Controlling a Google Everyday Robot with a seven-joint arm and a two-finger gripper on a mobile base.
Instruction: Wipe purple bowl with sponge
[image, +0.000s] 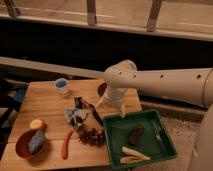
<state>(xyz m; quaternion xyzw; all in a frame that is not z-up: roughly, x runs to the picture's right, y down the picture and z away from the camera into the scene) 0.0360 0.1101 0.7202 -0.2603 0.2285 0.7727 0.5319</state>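
Wooden table (45, 102) is seen in front of a dark wall, with a pale railing running above it. The purple bowl (102, 90) is placed toward the far right of the tabletop and is largely covered by the white arm, so only its left edge is visible. The gripper (111, 106) is held just beside the bowl at about 5 o'clock, pointed downward, with its two fingers (100, 102) spread wide and nothing between them. Whether the bowl is touched cannot be told.

At 9 o'clock from the bowl, a small blue-and-white cup (61, 86) is set. At roughly 8 o'clock a crumpled wrapper (75, 117) and at roughly 6 o'clock a bunch of dark grapes (91, 136) are found. At 5 o'clock a green tray (119, 142) is laid, with a dark brown block (136, 134) inside it.

The sponge (36, 141) is kept well apart from the purple bowl, at about 8 o'clock, resting inside an orange bowl (22, 147) at the near left corner. A long red item (65, 145) is laid just beside that bowl at 3 o'clock.
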